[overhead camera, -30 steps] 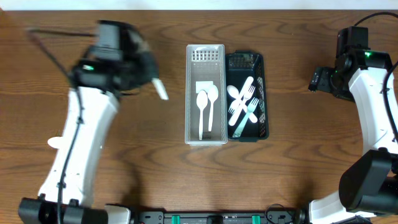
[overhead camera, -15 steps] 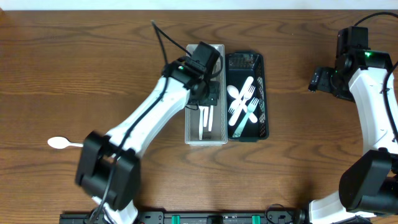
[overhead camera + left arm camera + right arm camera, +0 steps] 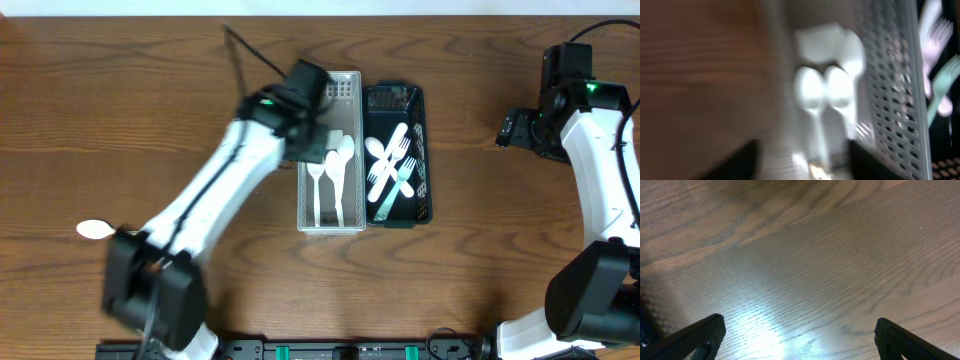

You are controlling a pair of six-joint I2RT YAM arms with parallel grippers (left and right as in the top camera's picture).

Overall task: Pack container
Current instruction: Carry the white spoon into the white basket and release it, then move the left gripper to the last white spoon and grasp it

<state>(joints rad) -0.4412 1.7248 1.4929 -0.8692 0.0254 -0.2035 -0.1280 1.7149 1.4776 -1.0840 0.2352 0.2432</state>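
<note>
Spoons (image 3: 333, 170) lying in white basket (image 3: 330, 229), mixed cutlery (image 3: 395, 170) in dark basket (image 3: 400, 222) alongside, mostly packed. One stray spoon (image 3: 97, 229) out on desk (image 3: 480, 260), not yet collected. Left tool (image 3: 801, 157) above white basket, fingers apart, empty — right tool (image 3: 800, 335) likewise apart

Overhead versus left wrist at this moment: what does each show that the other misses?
Only overhead: the stray spoon far left, and the right arm parked away from the containers. Only left wrist: a close look at the spoons against the basket's mesh wall, though blurred. Both: the white basket holding spoons, and forks in the black tray.
</note>
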